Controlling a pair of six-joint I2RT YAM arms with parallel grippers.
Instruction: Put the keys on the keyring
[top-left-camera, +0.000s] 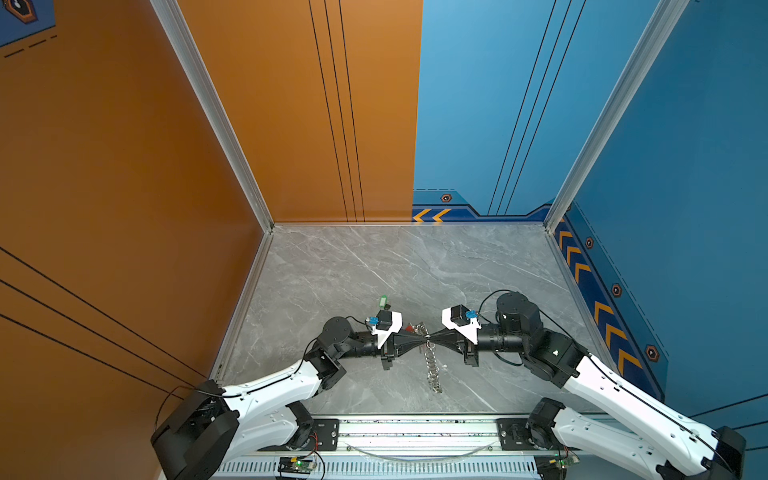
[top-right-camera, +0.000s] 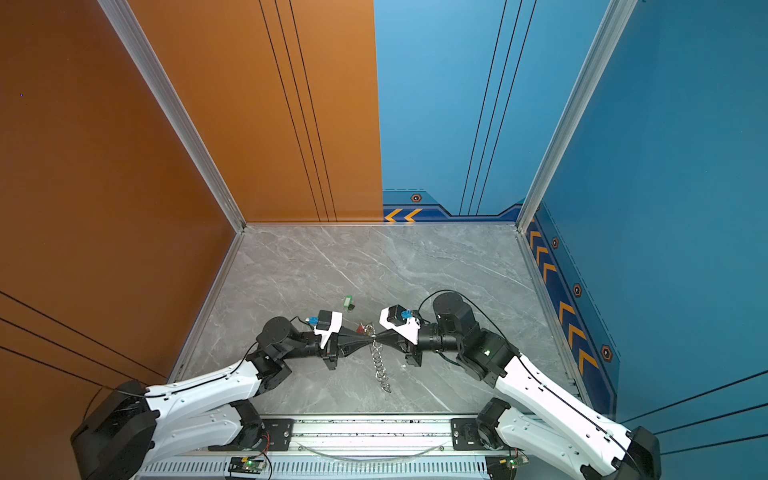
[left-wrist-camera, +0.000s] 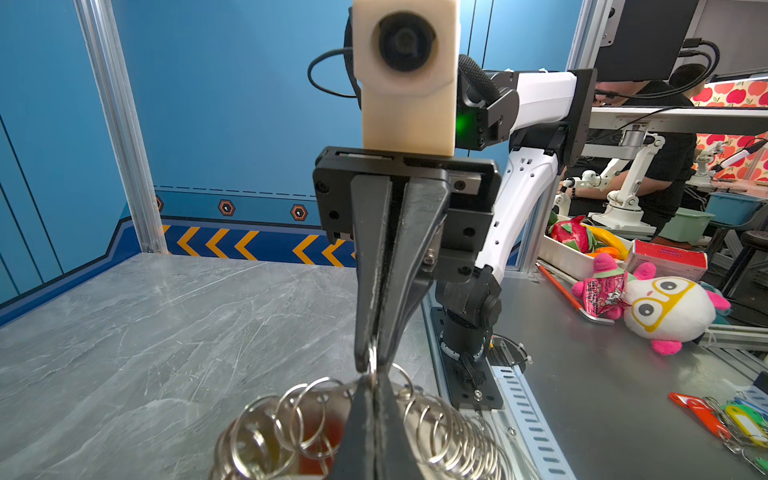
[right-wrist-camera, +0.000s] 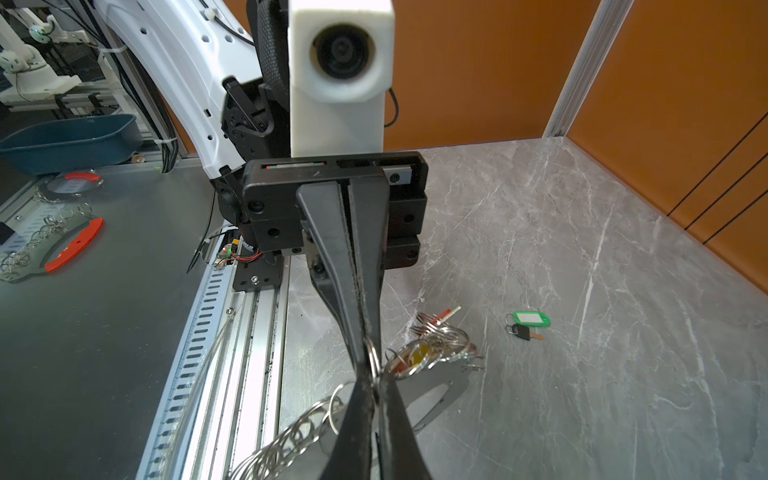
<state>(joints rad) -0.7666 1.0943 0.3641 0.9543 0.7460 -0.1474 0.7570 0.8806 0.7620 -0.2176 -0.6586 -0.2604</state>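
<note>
Left gripper, right gripper tip-to-tip, both clamped on keyring; green-tagged key loose farther back, nearer left gripper.

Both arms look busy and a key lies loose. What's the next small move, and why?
Probably open the left gripper and close it again at the ring, the right gripper holding the keyring. Both are shut tip to tip on one ring, so the left can take a new hold while the right keeps the keyring up; the green-tagged key still lies alone on the table, nearer the left arm.
</note>
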